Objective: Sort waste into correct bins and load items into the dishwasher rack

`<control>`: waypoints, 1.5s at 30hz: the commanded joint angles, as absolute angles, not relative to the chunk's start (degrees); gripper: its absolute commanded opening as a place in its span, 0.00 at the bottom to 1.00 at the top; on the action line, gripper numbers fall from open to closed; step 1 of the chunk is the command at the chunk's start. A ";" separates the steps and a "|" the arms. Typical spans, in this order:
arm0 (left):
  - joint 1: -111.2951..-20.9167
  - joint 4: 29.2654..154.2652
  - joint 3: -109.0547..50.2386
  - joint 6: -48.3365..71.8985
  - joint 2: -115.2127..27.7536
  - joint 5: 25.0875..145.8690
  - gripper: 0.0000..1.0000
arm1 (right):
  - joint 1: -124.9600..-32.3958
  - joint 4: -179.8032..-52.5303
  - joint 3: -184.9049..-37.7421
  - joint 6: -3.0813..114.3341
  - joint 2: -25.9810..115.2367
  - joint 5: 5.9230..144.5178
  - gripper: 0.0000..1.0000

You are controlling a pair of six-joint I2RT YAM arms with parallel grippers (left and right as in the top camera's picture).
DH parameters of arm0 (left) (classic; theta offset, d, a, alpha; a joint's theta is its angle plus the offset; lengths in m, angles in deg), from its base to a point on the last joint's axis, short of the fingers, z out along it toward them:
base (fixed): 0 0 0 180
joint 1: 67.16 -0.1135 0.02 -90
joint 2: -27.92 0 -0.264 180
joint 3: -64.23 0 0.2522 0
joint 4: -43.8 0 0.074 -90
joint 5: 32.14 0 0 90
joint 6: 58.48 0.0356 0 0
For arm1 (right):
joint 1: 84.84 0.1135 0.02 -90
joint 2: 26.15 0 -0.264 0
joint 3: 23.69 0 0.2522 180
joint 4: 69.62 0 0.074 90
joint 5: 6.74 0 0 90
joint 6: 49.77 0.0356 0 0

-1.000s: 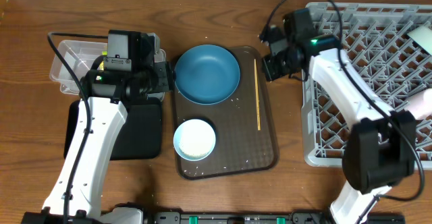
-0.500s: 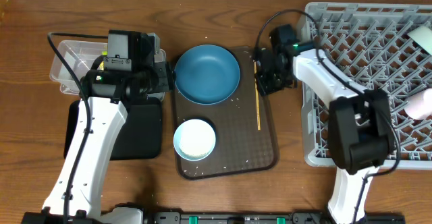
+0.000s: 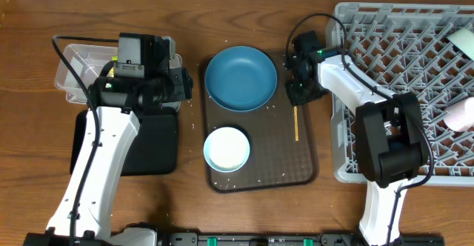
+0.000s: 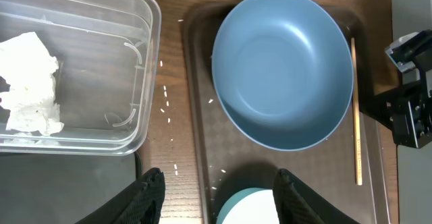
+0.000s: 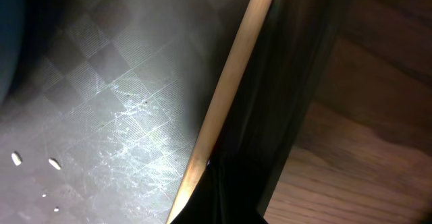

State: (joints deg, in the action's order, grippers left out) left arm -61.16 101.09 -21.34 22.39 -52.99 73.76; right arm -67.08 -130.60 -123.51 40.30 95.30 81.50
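Note:
The thin wooden stick [image 3: 295, 124] lies along the right rim of the brown serving tray [image 3: 259, 175]. My right gripper [image 3: 300, 90] is down on the stick's upper end; in the right wrist view the stick [image 5: 229, 82] runs past my dark fingers, which look shut beside it. The blue dish [image 3: 241, 78] and the mint-green bowl [image 3: 227, 149] sit on the tray. My left gripper [image 4: 219, 183] is open and empty over the tray's left edge. The clear tub [image 4: 135, 62] holds the white paper scrap [image 4: 27, 82]. Rice grains [image 4: 165, 92] are scattered beside it. The wrapper is out of view.
The grey rack [image 3: 400, 46] stands at the right, with a pink cup [image 3: 461, 114] and a pale bowl [image 3: 465, 42] at its right side. The black tray [image 3: 152, 146] lies under my left arm.
My right gripper swung left from the rack's corner down to the stick. The brown tray, with the dish, bowl and stick, has shifted to the right. My left arm has not moved.

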 commanded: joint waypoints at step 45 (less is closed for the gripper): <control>-61.42 101.24 -21.10 22.72 -53.31 73.22 0.54 | -65.27 -134.41 -120.19 52.04 91.94 82.79 0.24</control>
State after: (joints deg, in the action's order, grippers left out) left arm -61.16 101.09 -21.34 22.39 -52.96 73.74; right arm -66.95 -135.19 -122.42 50.58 93.38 83.12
